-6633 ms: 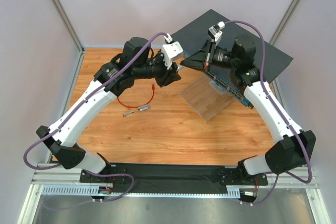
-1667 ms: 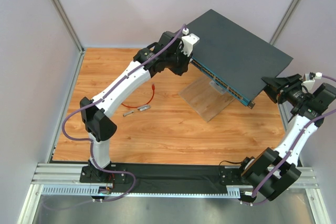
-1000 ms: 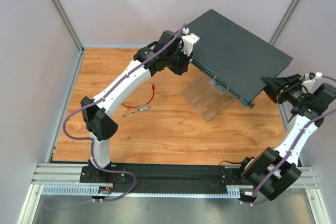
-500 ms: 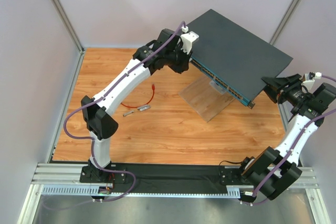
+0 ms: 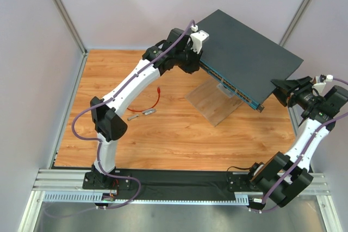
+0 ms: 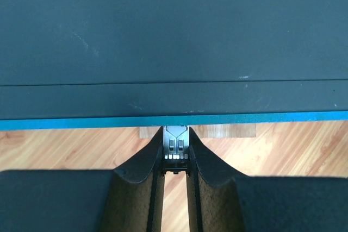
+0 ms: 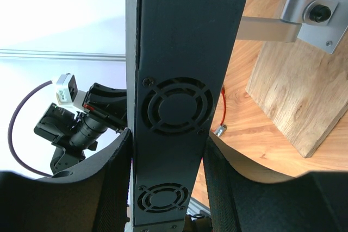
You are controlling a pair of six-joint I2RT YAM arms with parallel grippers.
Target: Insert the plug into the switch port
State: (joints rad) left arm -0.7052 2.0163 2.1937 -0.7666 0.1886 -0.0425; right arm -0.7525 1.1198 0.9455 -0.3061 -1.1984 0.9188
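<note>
Clamping the switch (image 5: 244, 47) by its vented end, the right pincer (image 5: 278, 87) has one finger on each broad face. Only its wrist view shows that end: matte dark metal with two round fan grilles, a black pad (image 7: 117, 183) pressed to either side.

Only the overhead view shows the ports (image 5: 228, 84), small square sockets in a row along the thin, blue-trimmed front face. They run from the right pincer toward the left pincer (image 5: 192, 64) at the other corner.

The left wrist view shows what the overhead hides. The black fingers (image 6: 142, 169) are set close together, tips just beside the blue edge, and between them is a small pale grey piece (image 6: 175, 144) with two dark slots. The pincer is clenched on it.

The plug (image 5: 157, 87) lies on the wood-grain table (image 5: 179, 139), well behind the left pincer, toward the bases. It ends a thin red cable (image 5: 157, 100) that loops, with two grey stubs (image 5: 140, 114) just beside the loop. Beyond the right pincer its wrist view also shows a pale wooden stand (image 7: 288, 80) with a brushed metal bracket (image 7: 318, 17).
</note>
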